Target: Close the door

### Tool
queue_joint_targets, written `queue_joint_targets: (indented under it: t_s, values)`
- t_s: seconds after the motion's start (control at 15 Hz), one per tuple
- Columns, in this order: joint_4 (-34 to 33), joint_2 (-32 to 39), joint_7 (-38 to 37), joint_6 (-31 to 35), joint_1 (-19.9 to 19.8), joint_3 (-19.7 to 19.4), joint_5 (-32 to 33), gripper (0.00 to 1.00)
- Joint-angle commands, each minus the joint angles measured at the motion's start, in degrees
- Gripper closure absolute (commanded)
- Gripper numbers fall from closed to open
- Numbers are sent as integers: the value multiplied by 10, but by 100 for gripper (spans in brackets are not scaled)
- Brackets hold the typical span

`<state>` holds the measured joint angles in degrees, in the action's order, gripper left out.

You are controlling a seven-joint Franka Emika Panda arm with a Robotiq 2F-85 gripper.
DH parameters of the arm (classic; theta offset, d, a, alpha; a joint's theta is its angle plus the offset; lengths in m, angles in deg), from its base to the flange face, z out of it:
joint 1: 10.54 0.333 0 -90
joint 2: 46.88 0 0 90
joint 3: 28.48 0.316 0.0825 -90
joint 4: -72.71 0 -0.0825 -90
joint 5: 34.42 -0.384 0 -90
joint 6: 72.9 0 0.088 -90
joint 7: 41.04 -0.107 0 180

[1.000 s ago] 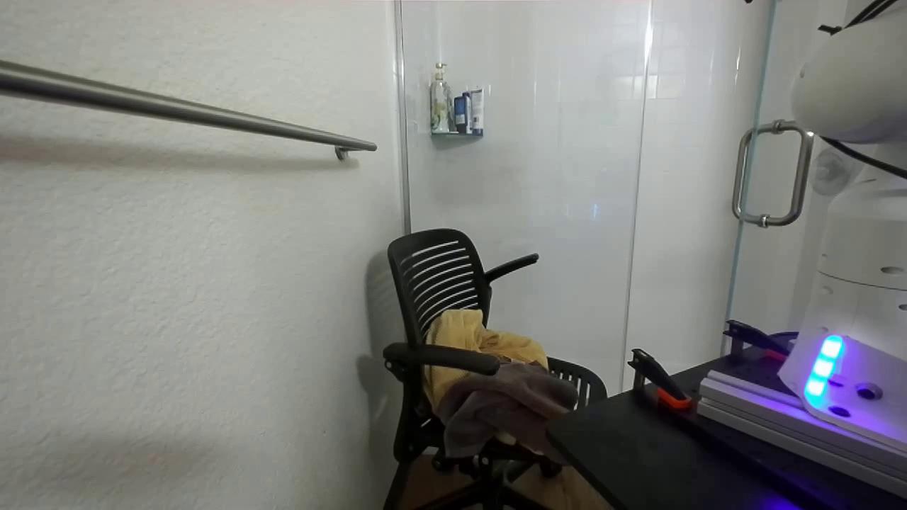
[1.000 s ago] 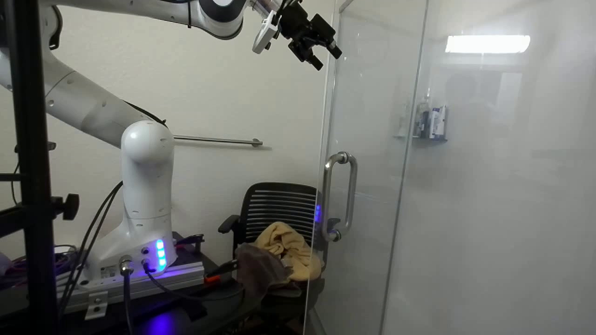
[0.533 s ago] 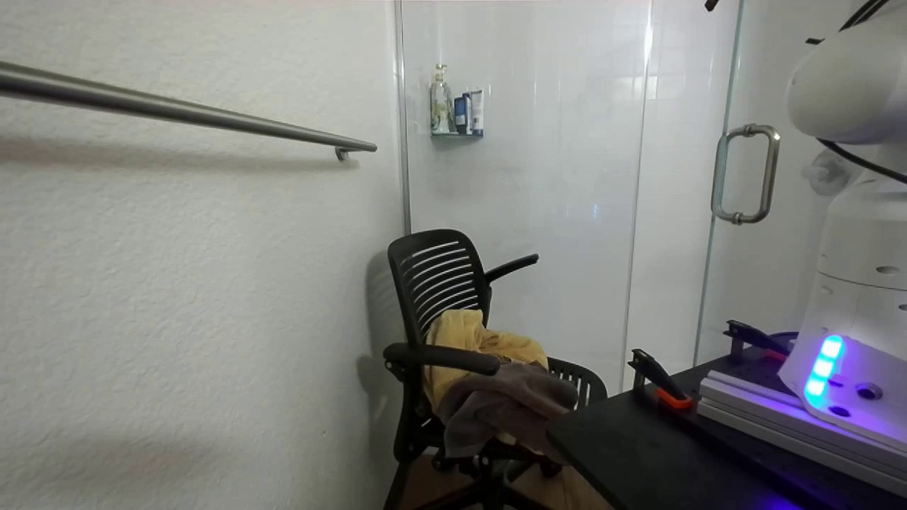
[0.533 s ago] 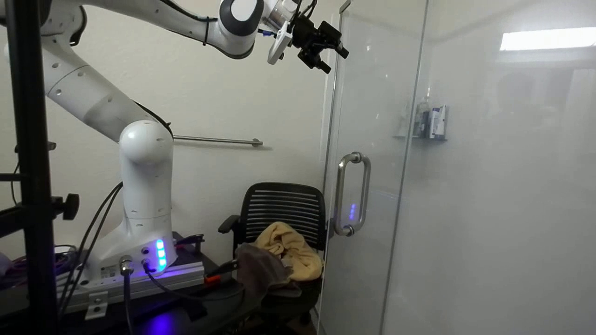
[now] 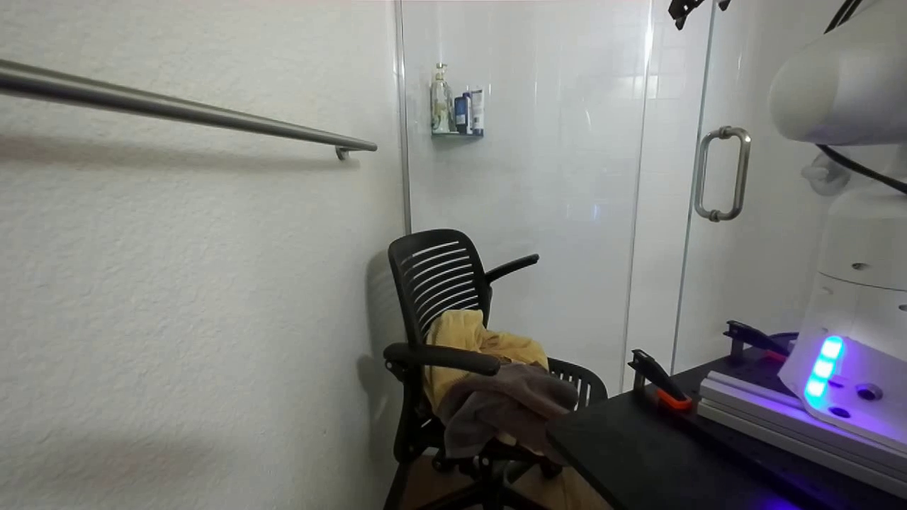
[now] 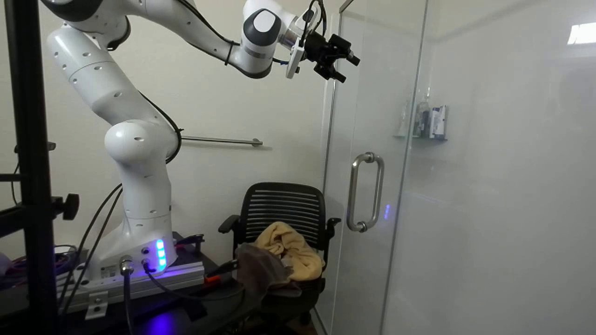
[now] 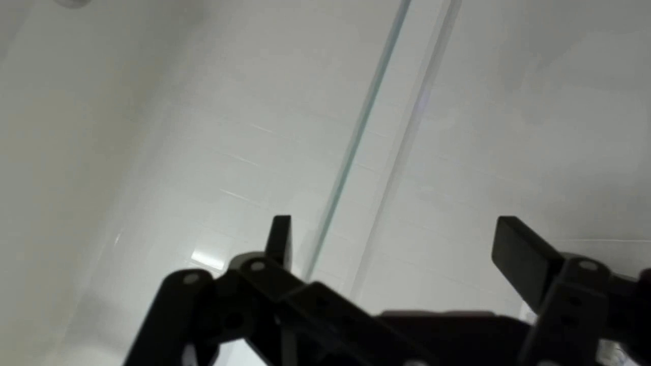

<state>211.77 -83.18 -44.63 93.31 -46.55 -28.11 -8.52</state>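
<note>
The door (image 6: 493, 209) is a tall glossy glass panel; it also shows in an exterior view (image 5: 765, 276). Its silver D-shaped handle (image 6: 352, 193) appears in both exterior views (image 5: 744, 173). A gap shows between its free edge and the fixed panel's edge. My gripper (image 6: 348, 69) is high up at the door's free edge, above the handle; I cannot tell whether it touches. In an exterior view only its tips (image 5: 698, 13) show at the top. In the wrist view my gripper (image 7: 396, 231) is open and empty. A greenish glass edge (image 7: 356, 137) runs diagonally beyond the fingers.
A black chair (image 5: 436, 273) with a yellow towel (image 6: 291, 249) and a brown cloth stands below. A black table (image 5: 638, 446) with clamps bears the arm. A grey rail (image 5: 212, 113) is on the wall. A black post (image 6: 28, 139) stands at one side.
The door has swung partly, its handle and edge moving right in an exterior view and left in an exterior view from elsewhere. The arm and gripper have moved the same way. The gripper stays open.
</note>
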Motion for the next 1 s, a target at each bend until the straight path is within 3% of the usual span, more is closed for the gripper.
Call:
queue_joint_targets:
  t_s: [0.0,0.2,0.53,0.73,0.93]
  values:
    - [-47,45,-38,-22,-61,30,10,0]
    - [-64,71,-21,-22,-49,3,-9,0]
    - [-119,123,127,-114,163,-154,-183,0]
    - [-160,119,206,-192,255,-228,-280,0]
    - [-196,125,268,-280,310,-267,-350,0]
